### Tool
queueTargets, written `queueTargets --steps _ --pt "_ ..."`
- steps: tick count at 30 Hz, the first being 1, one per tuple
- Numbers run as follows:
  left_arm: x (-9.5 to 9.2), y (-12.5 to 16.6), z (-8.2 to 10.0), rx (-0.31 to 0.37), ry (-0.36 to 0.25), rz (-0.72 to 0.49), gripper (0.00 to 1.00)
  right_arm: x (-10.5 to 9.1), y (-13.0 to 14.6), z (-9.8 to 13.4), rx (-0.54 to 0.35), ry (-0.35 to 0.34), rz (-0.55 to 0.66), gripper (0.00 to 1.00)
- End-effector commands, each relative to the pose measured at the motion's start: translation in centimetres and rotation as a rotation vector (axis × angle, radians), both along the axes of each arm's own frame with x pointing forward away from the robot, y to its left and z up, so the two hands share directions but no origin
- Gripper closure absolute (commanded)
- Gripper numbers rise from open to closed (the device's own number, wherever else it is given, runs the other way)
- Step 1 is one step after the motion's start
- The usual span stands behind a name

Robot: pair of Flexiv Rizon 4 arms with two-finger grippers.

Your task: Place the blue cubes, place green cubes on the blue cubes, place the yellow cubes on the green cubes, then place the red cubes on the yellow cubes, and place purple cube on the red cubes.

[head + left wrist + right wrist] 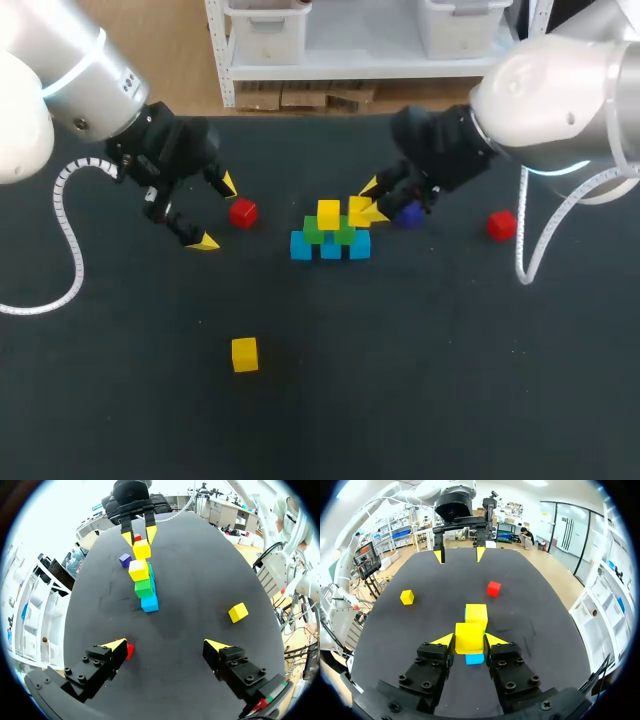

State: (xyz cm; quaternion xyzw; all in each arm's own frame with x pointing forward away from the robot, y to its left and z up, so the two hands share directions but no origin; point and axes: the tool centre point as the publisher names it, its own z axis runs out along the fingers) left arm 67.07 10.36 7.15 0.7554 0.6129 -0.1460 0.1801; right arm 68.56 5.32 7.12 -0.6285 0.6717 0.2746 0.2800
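Stack, mid-table: a row of three small blue cubes (330, 247) lies on the black table (420, 400). Two green cubes (314, 232) sit on top of them, and one seated yellow cube (328, 213) is on the green layer.

A held yellow cube (358, 208) is just beside the seated one, over the green cube nearer the right arm. It is clamped from two sides between the yellow-tipped fingers of the right gripper (371, 199), the jaws narrowed to the cube's width. The right wrist view confirms the grip, with a blue cube showing just under the held one. Cannot tell whether the held cube already rests on the green one.

Small purple cube (408, 214): on the table just beside the right gripper, on the side away from the stack.

Left gripper (217, 212): fingers spread wide, holding nothing, well above the table on the left arm's side of the stack. The near red cube (242, 211) lies below, near one of its fingers, not gripped.

The far red cube (501, 225) is on the table on the right arm's side, well apart from the stack.

The loose yellow cube (244, 354) lies alone on the table, well apart from the stack and both grippers.
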Motion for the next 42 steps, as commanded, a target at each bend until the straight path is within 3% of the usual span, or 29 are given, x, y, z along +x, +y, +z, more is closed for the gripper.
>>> queueTargets --steps 1,42 --pt "0.1 0.1 -0.1 -0.003 -0.001 -0.003 0.00 0.3 0.3 0.0 -0.006 0.004 0.007 1.00" --pt "0.1 0.1 -0.1 -0.003 -0.001 -0.003 0.00 1.0 1.0 -1.1 -0.042 0.028 0.021 1.00"
